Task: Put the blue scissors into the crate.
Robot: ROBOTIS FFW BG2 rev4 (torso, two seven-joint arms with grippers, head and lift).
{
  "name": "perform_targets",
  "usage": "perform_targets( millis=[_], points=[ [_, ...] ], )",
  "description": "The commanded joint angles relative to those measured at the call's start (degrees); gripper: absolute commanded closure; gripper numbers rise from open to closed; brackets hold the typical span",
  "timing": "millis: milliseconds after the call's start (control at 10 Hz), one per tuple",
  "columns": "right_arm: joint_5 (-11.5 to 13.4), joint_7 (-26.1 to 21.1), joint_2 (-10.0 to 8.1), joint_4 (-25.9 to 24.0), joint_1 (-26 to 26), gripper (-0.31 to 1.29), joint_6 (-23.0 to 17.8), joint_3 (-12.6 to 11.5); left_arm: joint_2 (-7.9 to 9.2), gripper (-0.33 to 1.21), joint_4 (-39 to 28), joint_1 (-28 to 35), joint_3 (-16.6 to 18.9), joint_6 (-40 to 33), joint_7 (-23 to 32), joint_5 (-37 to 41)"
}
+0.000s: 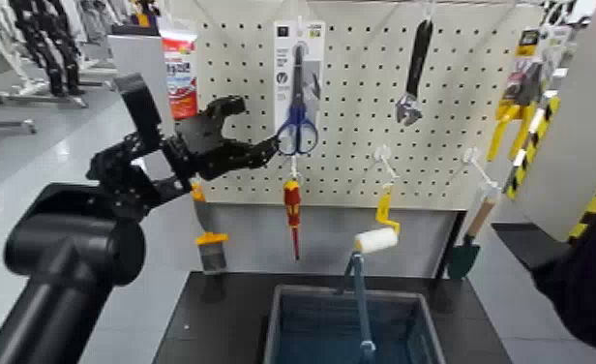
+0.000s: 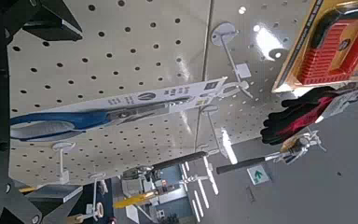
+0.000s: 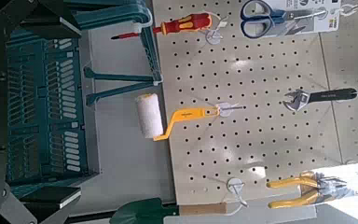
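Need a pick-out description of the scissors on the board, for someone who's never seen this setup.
Start at the white pegboard. The blue scissors hang top centre on a tall white card, the left gripper at their handles. Only they have blue loop handles; the red-and-yellow screwdriver hangs below.

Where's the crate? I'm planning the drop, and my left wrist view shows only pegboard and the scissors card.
Observer: The head view shows the crate low down in front of the robot, below the pegboard where the scissors hang.
Operator: Is the claw on the scissors yet?
Observer: No. The left claw is open, with its tips just beside the blue handles.
Operator: Anything close that could snag?
Observer: A red screwdriver hangs right under the scissors card. The right arm waits low at the right edge.
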Motion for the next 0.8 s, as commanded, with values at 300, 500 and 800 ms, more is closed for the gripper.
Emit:
perform_targets(
  millis=[300,500,800],
  points=[
    [-0.1,0.0,-0.09,0.0,-0.2,0.12,0.3,0.3,-1.71,0.15,8.7,-6.1,-3.4,-4.8,-1.8,1.1],
    [-0.2,0.0,-0.17,0.0,-0.3,0.12,0.3,0.6,-2.41,0.15,11.1,-8.6,-5.0,-6.8,-2.1,1.9],
    [-0.3,0.0,-0.17,0.1,-0.4,0.12,0.4,0.6,-2.85,0.18,12.2,-9.7,-5.5,-7.2,-2.3,1.6]
  ],
)
